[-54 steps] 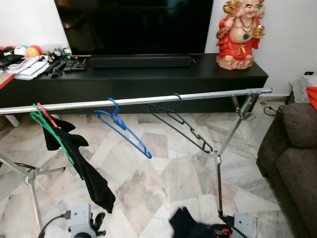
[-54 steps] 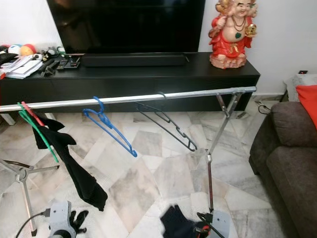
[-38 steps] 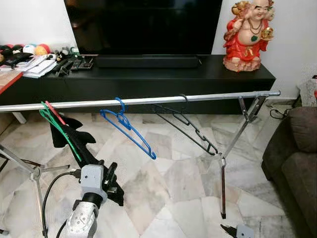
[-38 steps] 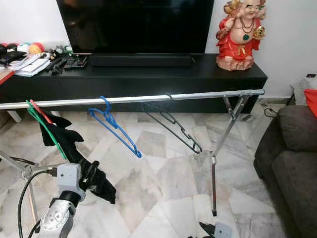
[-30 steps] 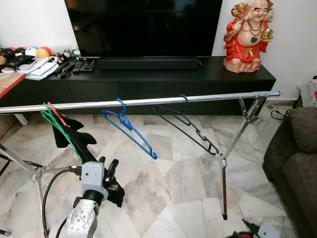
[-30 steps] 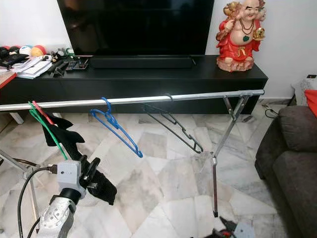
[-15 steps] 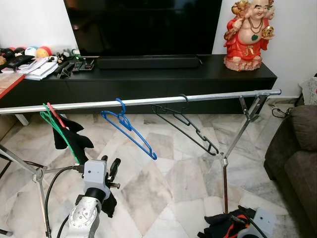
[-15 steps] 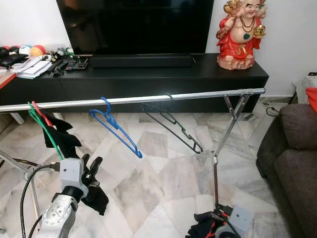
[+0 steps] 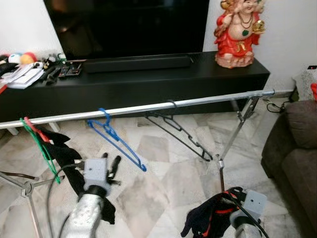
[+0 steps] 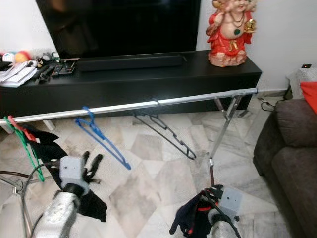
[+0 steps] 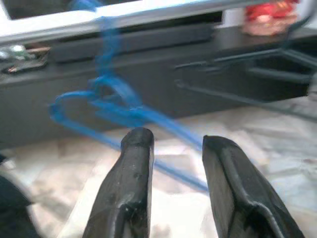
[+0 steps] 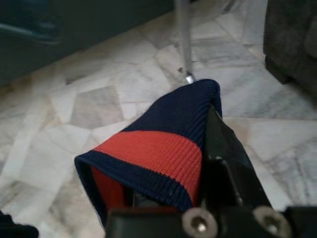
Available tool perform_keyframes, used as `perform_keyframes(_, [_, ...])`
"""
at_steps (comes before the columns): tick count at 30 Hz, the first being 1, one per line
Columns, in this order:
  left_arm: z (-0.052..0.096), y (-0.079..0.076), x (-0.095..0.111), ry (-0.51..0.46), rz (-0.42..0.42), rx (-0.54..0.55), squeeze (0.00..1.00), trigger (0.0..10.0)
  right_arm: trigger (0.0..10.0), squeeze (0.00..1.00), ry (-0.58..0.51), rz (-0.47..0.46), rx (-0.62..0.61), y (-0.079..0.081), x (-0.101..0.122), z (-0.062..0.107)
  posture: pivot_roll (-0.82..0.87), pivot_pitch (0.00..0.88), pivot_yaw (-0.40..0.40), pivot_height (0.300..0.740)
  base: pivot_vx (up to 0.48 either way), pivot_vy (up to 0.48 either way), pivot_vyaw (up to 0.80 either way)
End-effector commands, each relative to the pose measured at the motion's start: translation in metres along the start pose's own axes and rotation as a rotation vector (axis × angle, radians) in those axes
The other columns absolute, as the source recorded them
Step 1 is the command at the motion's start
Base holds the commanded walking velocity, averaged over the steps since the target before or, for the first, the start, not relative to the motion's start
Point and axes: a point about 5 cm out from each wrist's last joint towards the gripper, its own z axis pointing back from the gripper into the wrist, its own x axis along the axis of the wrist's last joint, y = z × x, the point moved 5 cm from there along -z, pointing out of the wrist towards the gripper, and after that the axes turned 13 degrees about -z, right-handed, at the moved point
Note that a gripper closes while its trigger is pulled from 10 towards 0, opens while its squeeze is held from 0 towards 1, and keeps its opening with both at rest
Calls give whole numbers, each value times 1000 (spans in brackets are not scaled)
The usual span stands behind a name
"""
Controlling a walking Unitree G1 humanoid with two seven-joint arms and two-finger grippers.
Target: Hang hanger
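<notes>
The left pincer [image 9: 110, 164] hovered with fingers apart and empty, the blue hanger [image 9: 115, 145] on the rail [image 9: 148, 107] just ahead of and above it. The right pincer [image 10: 208, 204] gripped a navy-and-red garment [image 12: 158, 148]. Judging by this, the approach was in hand; next, reach forward and close on the hanger.

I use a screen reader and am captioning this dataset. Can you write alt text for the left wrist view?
The left gripper, its two black fingers open and empty, points at a blue hanger hanging from a silver rail. Behind are a black hanger, a dark cabinet and marble floor.
</notes>
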Motion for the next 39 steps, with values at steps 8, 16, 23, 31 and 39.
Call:
perform_keyframes(8, [3, 12, 8, -27, -30, 37, 0, 10000, 10000, 0, 37, 13, 23, 7, -11, 3, -36, 92, 54, 740, 225, 0, 0])
perform_keyframes(16, [6, 6, 5, 6, -30, 29, 0, 10000, 10000, 0, 93, 30, 8, -1, -24, 10, -36, 101, 47, 740, 0, 0, 0])
perform_keyframes(23, [-12, 2, 10, 119, -140, 7, 0, 10000, 10000, 0, 125, 36, 10, -1, -29, 11, -30, 104, 42, 740, 0, 0, 0])
perform_keyframes(31, [-34, -17, 26, 213, 45, -8, 1000, 10000, 10000, 0, 143, 46, 22, 2, -30, 9, -34, 102, 37, 740, 0, 0, 0])
perform_keyframes(39, [-66, -18, 26, 368, 36, 64, 1000, 10000, 10000, 0, 164, 39, 23, 5, -32, 8, -47, 105, 40, 740, 0, 0, 0])
